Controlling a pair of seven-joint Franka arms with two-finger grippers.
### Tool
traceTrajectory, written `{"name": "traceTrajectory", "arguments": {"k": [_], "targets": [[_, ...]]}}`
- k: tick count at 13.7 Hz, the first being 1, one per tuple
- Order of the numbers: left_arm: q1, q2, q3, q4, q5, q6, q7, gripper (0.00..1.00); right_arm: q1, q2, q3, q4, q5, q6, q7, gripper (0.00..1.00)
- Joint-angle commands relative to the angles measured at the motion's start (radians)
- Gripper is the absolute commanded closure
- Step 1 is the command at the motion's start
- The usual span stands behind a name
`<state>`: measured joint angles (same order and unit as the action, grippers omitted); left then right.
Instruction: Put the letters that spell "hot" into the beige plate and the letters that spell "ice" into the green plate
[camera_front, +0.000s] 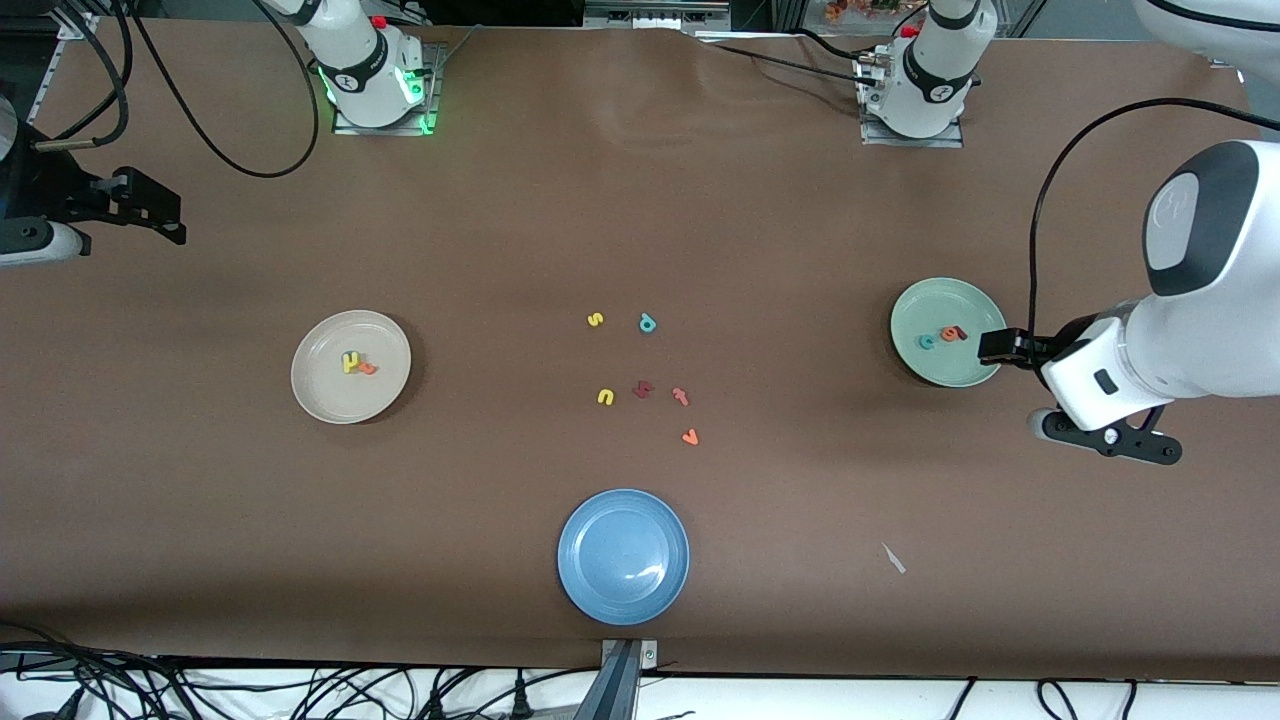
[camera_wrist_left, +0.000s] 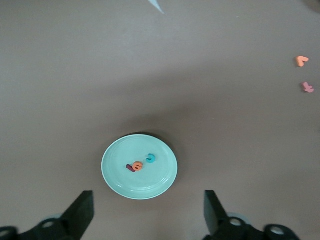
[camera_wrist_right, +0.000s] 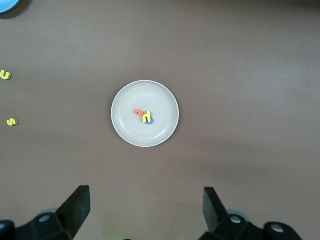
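Three plates sit on the brown table (camera_front: 640, 200): a beige plate (camera_front: 325, 395) toward the right arm's end, a green plate (camera_front: 925, 300) toward the left arm's end, and a blue plate (camera_front: 623, 590) nearest the front camera.

The beige plate holds three letters bunched at its middle — a yellow "h" (camera_wrist_right: 146, 117), an orange "t" (camera_wrist_right: 138, 112) touching it, and a blue "o" (camera_wrist_right: 149, 121) mostly hidden under the "h". The green plate also holds three: a teal "c" (camera_wrist_left: 150, 158), an orange "e" (camera_wrist_left: 136, 166) just beside it, and a dark red "i" (camera_wrist_left: 130, 168) partly tucked under the "e", so its long axis cannot be told.

Six loose letters lie between the two plates and farther from the front camera than the blue plate: a yellow "s" (camera_front: 595, 320), a teal "p" (camera_front: 647, 323), a yellow "u" (camera_front: 605, 397), a dark red letter (camera_front: 643, 389), a pinkish-red "t" (camera_front: 681, 396) and an orange "v" (camera_front: 690, 437).

The left gripper (camera_wrist_left: 149, 212) hangs over the green plate's edge, fingers wide and empty, the "ice" letters well below it. The right gripper (camera_wrist_right: 146, 210) hangs high near the beige plate, fingers spread wide, holding nothing.
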<state>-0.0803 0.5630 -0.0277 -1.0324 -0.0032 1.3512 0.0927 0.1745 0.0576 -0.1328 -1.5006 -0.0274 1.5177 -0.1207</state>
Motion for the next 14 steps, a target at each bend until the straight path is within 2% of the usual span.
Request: {"name": "traceTrajectory", "arguments": {"k": [1, 2, 3, 4, 6, 8, 10, 12, 13, 14], "targets": [[0.036, -0.064, 0.003, -0.040, -0.032, -0.004, 0.004, 0.30, -0.001, 0.019, 0.004, 0.034, -0.014, -0.019, 0.004, 0.00], [0.054, -0.066, -0.003, -0.040, -0.034, -0.004, 0.005, 0.03, -0.001, 0.021, 0.004, 0.034, -0.014, -0.019, 0.004, 0.00], [0.054, -0.069, -0.005, -0.040, -0.034, -0.004, 0.005, 0.09, -0.001, 0.021, 0.004, 0.034, -0.016, -0.020, 0.004, 0.00], [0.056, -0.081, -0.005, -0.038, -0.034, -0.003, 0.005, 0.09, -0.001, 0.021, 0.004, 0.034, -0.016, -0.019, 0.004, 0.00], [0.071, -0.110, -0.005, -0.047, -0.034, -0.001, 0.007, 0.27, -0.003, 0.021, 0.002, 0.034, -0.014, -0.019, 0.000, 0.00], [0.071, -0.144, -0.005, -0.106, -0.034, 0.060, 0.038, 0.25, -0.003, 0.021, 0.002, 0.034, -0.014, -0.019, -0.004, 0.00], [0.071, -0.242, -0.003, -0.271, -0.032, 0.199, 0.039, 0.17, -0.003, 0.021, 0.002, 0.033, -0.014, -0.019, -0.005, 0.00], [0.071, -0.355, -0.005, -0.468, -0.029, 0.372, 0.039, 0.01, -0.004, 0.021, 0.002, 0.033, -0.014, -0.019, -0.005, 0.00], [0.071, -0.385, -0.005, -0.518, -0.029, 0.411, 0.041, 0.01, -0.004, 0.021, 0.002, 0.033, -0.014, -0.019, -0.005, 0.00], [0.073, -0.390, -0.003, -0.526, -0.029, 0.411, 0.051, 0.00, -0.004, 0.021, 0.002, 0.033, -0.014, -0.019, -0.005, 0.00]]}}
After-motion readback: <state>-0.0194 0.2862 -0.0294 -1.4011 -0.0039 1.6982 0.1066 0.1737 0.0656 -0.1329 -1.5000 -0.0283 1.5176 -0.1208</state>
